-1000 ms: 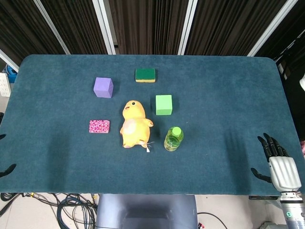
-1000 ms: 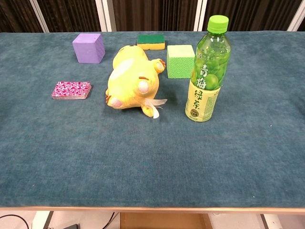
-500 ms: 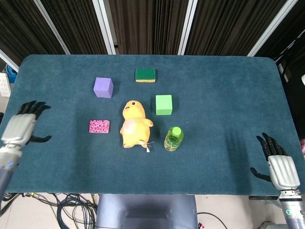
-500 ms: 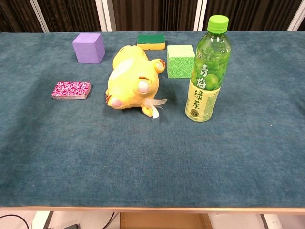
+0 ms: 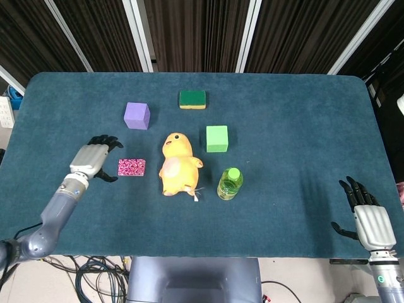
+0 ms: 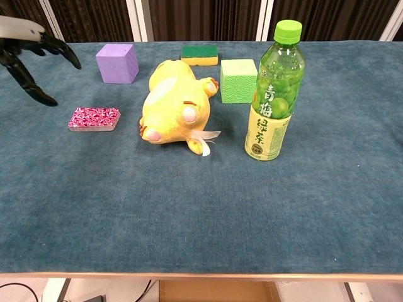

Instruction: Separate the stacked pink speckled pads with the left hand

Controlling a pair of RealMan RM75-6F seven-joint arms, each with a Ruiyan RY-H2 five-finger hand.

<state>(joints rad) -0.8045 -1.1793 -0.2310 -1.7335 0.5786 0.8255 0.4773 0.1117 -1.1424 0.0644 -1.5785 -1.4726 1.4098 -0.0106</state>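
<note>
Closing on the pads: left hand now beside the stack, nothing gripped.

Head view: left hand (image 5: 91,159), at the desk's (image 5: 297,113) edge half a second ago, now sits just beside the pink speckled pads (image 5: 131,167) at their 9 o'clock, fingers spread and empty; the approach looks nearly done. Right hand (image 5: 369,221) idles open at 4 o'clock. Chest view: left hand (image 6: 28,50) hangs above and apart from the stack (image 6: 94,118), which lies flat, edges aligned, undisturbed, at 9 o'clock of the yellow plush duck (image 6: 173,107).
</note>
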